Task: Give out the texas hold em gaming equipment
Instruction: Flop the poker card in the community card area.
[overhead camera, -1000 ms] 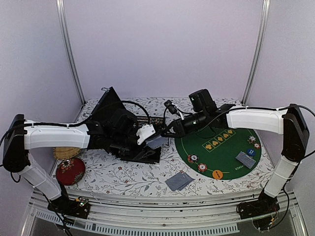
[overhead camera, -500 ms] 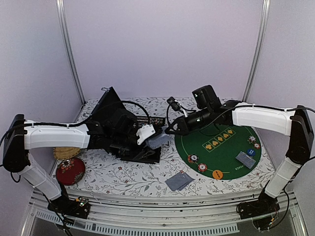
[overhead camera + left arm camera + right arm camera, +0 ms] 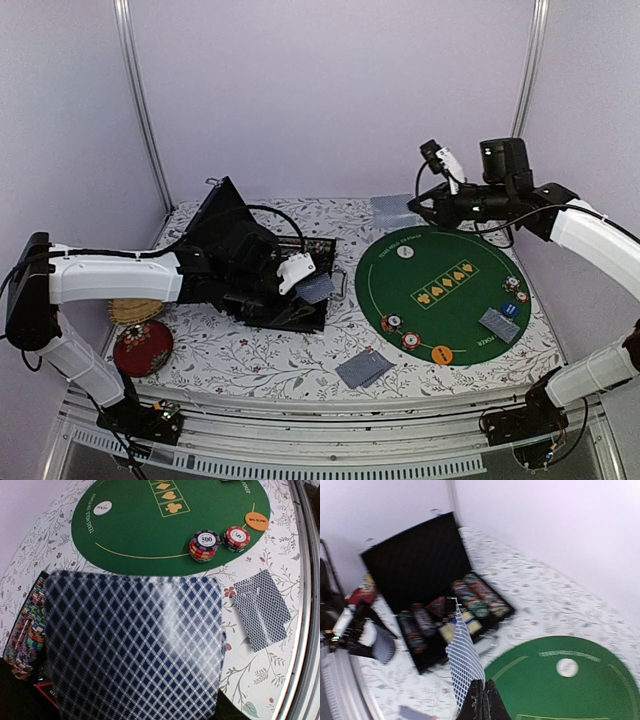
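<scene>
Dealing step. Right gripper point(image 3: 483, 690) pinches 1 card point(image 3: 465, 655) high above far rim of green mat point(image 3: 400, 290) — next: lower, release at player spot. Left gripper point(image 3: 300, 272) clamps card deck point(image 3: 135, 645) over black case point(image 3: 225, 215).

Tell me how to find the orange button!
Look at the round green mat on the right of the flowery table. At its near edge, just right of two striped chip stacks, lies the orange button. It is the only flat orange disc, and it reads BIG BLIND.
</scene>
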Controlling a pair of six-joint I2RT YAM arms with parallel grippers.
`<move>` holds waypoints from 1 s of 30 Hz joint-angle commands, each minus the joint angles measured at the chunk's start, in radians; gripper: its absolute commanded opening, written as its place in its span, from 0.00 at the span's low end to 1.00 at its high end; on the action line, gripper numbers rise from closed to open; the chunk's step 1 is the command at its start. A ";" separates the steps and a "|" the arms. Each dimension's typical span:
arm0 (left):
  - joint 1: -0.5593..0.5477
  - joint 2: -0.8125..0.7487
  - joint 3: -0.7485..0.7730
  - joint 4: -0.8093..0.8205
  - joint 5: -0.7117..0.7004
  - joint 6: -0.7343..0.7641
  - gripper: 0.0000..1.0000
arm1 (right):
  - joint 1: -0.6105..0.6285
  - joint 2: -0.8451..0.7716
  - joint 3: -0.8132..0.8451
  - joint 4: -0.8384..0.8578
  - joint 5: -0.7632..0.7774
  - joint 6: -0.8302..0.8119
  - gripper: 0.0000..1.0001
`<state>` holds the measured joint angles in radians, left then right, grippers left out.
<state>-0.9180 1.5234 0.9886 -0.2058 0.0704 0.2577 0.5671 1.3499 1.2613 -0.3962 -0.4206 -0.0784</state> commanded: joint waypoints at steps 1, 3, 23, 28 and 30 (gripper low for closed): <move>0.008 -0.002 -0.001 0.020 0.010 -0.002 0.51 | -0.106 -0.017 -0.116 0.036 0.305 -0.285 0.02; 0.010 -0.004 -0.002 0.022 0.010 -0.005 0.52 | -0.107 0.053 -0.155 0.114 0.404 -0.441 0.02; 0.011 -0.026 -0.028 0.020 0.004 -0.004 0.51 | 0.024 0.348 -0.430 0.331 0.508 -1.035 0.02; 0.010 -0.023 -0.028 0.023 0.002 -0.003 0.52 | 0.024 0.336 -0.454 0.283 0.449 -1.047 0.02; 0.011 -0.023 -0.028 0.021 0.003 -0.006 0.52 | 0.024 0.342 -0.457 0.285 0.445 -1.065 0.02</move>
<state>-0.9180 1.5124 0.9634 -0.2020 0.0700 0.2432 0.5934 1.7069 0.8253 -0.0746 0.0631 -1.1004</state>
